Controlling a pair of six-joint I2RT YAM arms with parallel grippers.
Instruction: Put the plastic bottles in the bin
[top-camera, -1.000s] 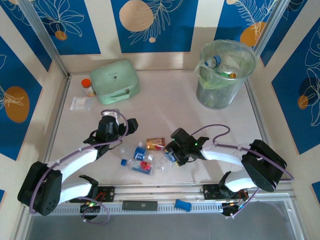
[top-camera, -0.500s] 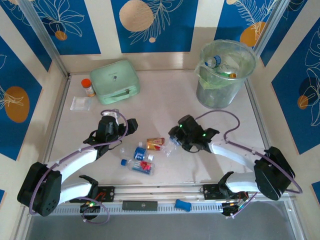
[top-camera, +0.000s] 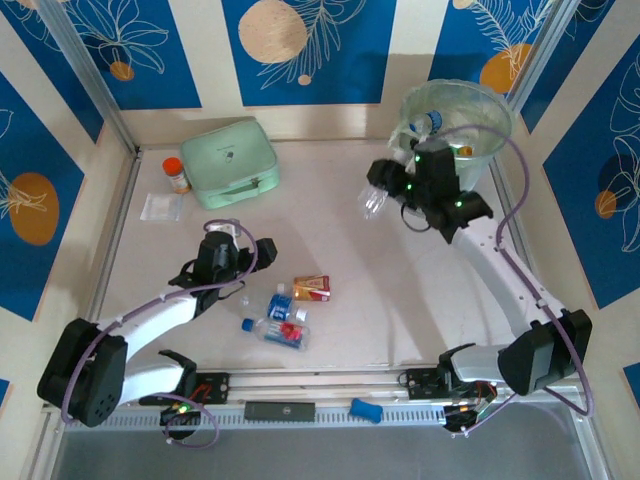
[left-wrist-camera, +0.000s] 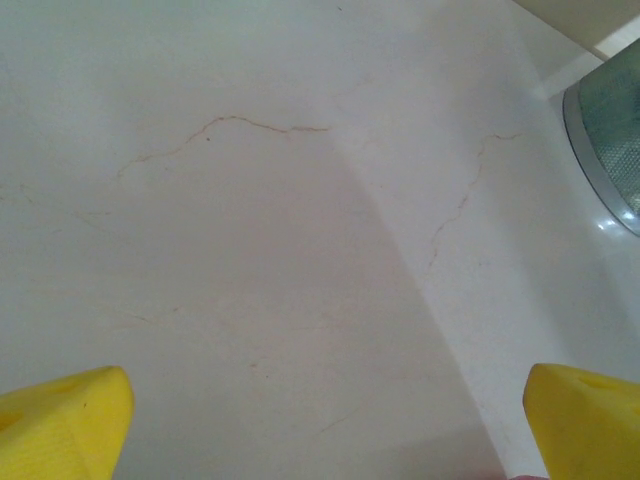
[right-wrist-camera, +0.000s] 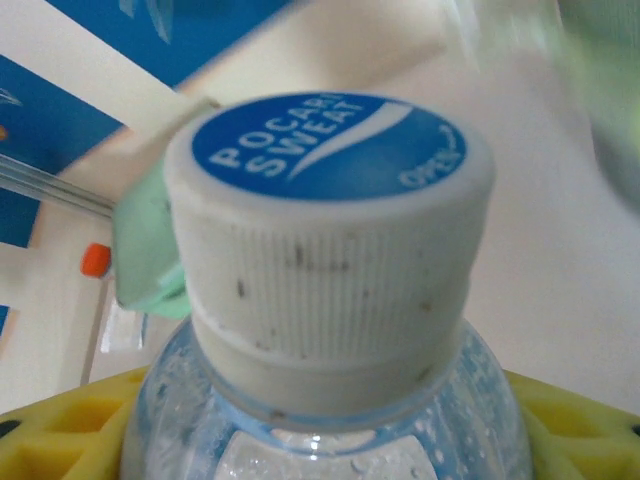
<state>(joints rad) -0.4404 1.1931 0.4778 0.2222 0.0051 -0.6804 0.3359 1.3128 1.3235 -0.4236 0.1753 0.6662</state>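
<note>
Three loose bottles (top-camera: 278, 331) lie close together on the table (top-camera: 330, 250), near its front edge and between the two arms. One has a blue label, one a red and blue label, and one a red-orange label. A fourth, the held bottle (top-camera: 372, 203), is clear and is clamped in the right gripper (top-camera: 385, 188). That arm is stretched toward the far right of the table. In the top view the held bottle hangs just left of the bin (top-camera: 470, 185), beside its wall and not over its mouth. The bin stands in the far right corner and has bottles inside, one with a blue cap.

The right wrist view looks down the held bottle (right-wrist-camera: 330, 420) at its white ribbed cap (right-wrist-camera: 330, 200), whose blue top reads "POCARI SWEAT". Yellow fingers (right-wrist-camera: 60, 440) press on either side of the bottle's shoulder.

The left gripper (top-camera: 228, 235) sits low over bare table, just left of the loose bottles. Its jaws are spread wide with nothing between them; in the left wrist view the yellow fingertips (left-wrist-camera: 60, 425) sit at opposite bottom corners.

A mint case (top-camera: 232, 160) and an orange-capped jar (top-camera: 176, 175) stand at the far left.
</note>
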